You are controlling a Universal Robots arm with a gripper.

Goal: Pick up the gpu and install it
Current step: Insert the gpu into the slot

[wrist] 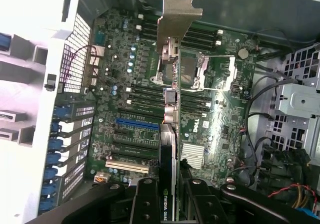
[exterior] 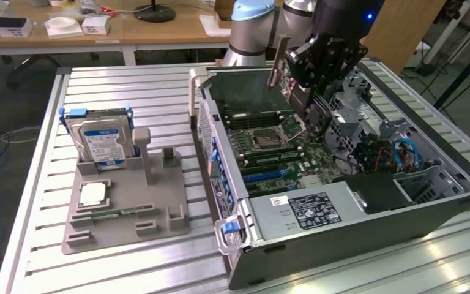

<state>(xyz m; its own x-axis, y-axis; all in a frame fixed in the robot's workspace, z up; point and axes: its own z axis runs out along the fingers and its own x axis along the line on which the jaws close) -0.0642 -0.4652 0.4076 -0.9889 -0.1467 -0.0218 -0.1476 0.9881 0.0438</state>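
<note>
While the gpu (wrist: 169,129) is hanging edge-down over the motherboard (wrist: 125,84), toward the edge of the open case (exterior: 431,202) nearest the arm (exterior: 247,37) on the bench (exterior: 120,269), the gripper (wrist: 170,199) is clamping its upper edge. Judged risk: the card is sitting off the blue slot (wrist: 137,124); a misaligned descent could be jamming the bracket (wrist: 179,14) or scraping board components.

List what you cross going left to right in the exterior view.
hard drive → blue latch → gpu, held in the gripper → blue cables
</note>
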